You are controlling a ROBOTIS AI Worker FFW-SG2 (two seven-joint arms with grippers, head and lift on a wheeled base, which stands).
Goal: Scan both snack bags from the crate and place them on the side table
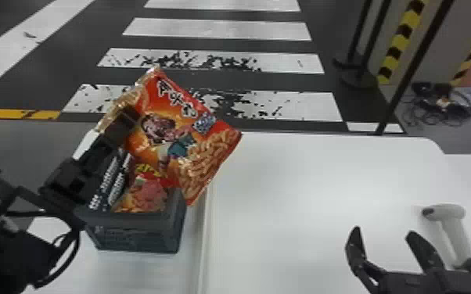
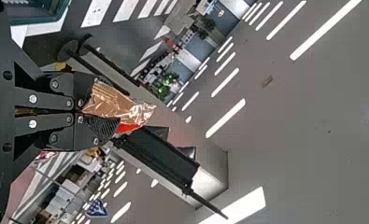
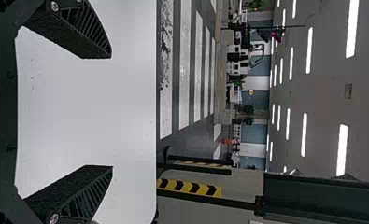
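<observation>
In the head view my left gripper (image 1: 123,123) holds an orange-red snack bag (image 1: 191,137) by its upper left edge, over the crate (image 1: 141,230). A second snack bag (image 1: 146,195) lies in the crate, partly covered by the held one. The left wrist view has my left gripper (image 2: 95,112) shut on a foil corner of the held bag (image 2: 117,105). My right gripper (image 1: 383,238) is open over the white table, with nothing between its fingers; so it stands in the right wrist view, my right gripper (image 3: 100,112). Right of it lies a grey handheld scanner (image 1: 452,230).
The crate's left side wall is dark and slotted. The crate sits on a white surface left of the white table (image 1: 305,176), with a seam between them. Black poles (image 1: 414,66) and cables (image 1: 438,103) are beyond the table at the right.
</observation>
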